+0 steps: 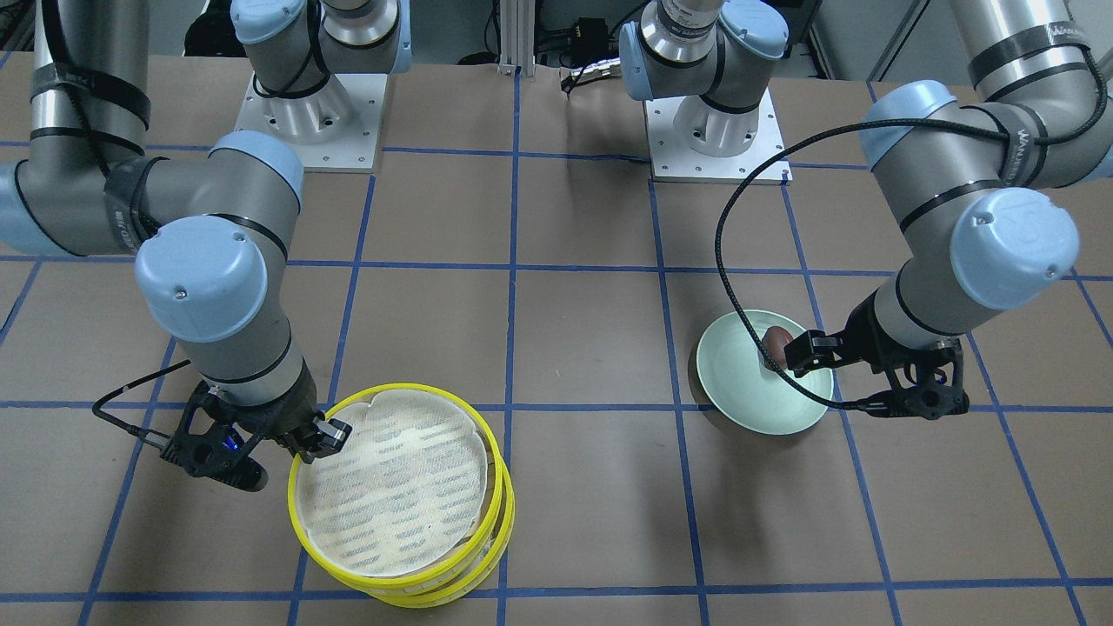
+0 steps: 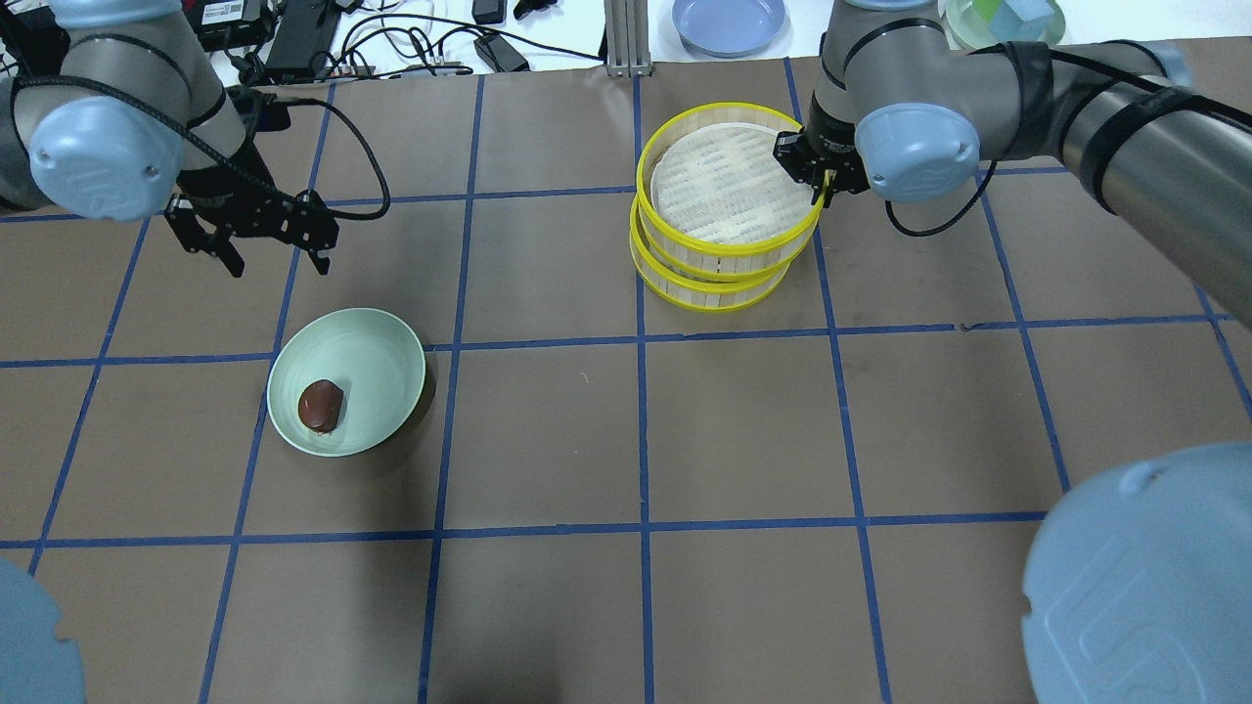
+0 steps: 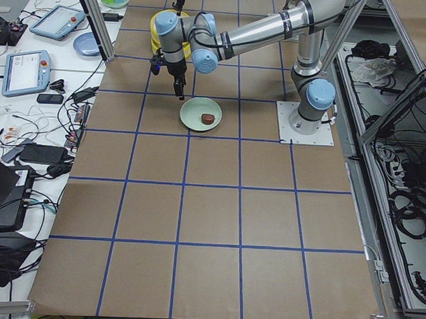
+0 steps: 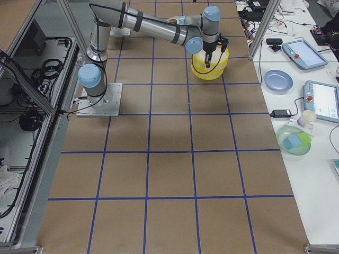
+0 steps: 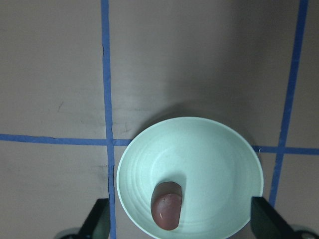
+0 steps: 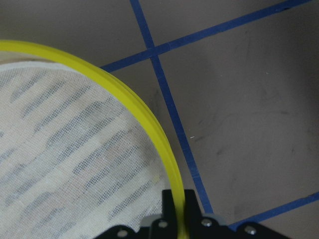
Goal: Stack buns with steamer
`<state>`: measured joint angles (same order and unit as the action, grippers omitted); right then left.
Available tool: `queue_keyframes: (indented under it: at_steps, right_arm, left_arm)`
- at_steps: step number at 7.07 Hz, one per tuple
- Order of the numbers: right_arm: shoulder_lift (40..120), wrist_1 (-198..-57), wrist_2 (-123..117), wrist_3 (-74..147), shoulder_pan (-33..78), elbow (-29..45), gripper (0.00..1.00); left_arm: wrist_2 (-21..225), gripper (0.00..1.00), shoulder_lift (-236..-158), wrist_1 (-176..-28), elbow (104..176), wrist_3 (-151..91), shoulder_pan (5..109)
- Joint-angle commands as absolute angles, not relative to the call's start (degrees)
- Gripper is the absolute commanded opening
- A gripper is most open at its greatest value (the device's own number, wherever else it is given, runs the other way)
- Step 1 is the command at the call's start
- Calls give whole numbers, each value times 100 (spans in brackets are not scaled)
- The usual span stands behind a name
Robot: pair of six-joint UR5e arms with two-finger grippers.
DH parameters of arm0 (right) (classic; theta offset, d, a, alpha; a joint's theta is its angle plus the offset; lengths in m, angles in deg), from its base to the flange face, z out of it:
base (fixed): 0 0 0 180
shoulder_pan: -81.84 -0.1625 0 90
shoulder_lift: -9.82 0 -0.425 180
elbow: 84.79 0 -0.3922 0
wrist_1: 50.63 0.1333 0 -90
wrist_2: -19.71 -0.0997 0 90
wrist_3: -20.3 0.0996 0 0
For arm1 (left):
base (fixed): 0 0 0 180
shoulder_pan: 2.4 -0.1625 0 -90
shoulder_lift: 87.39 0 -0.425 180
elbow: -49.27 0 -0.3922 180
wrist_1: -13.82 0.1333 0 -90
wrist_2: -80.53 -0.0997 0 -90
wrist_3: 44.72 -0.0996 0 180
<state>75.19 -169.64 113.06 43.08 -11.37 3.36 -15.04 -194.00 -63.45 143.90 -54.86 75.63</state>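
Note:
The dark reddish-brown bun [image 2: 321,405] lies in the pale green plate [image 2: 377,352]. My left gripper [image 2: 279,259] hangs open and empty above the plate's far edge. In the left wrist view the bun [image 5: 167,209] lies between the spread fingers [image 5: 97,221]. Two yellow-rimmed steamer trays are one above the other. The top tray [image 2: 729,186] is held just above the lower tray [image 2: 714,284]. My right gripper [image 2: 820,181] is shut on the top tray's rim [image 6: 149,124]. The cream-yellow bun shows in no view.
A blue plate [image 2: 729,20] and a green container [image 2: 1003,20] stand beyond the table's far edge, with cables nearby. The two arm bases [image 1: 313,113] [image 1: 717,130] stand at the robot's side of the table.

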Motion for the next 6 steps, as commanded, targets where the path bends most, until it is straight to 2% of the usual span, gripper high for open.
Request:
queue_keyframes:
  at_steps: [1, 6]
  right_arm:
    - [7425, -17024, 11314, 4404, -1194, 328, 0]
    - [7345, -17130, 11296, 4456, -1194, 337, 0]
  left_arm:
    - [-1492, 100, -19488, -6273, 14945, -5658, 7512]
    - [-1509, 100, -20023, -6274, 15246, -5971, 7503]
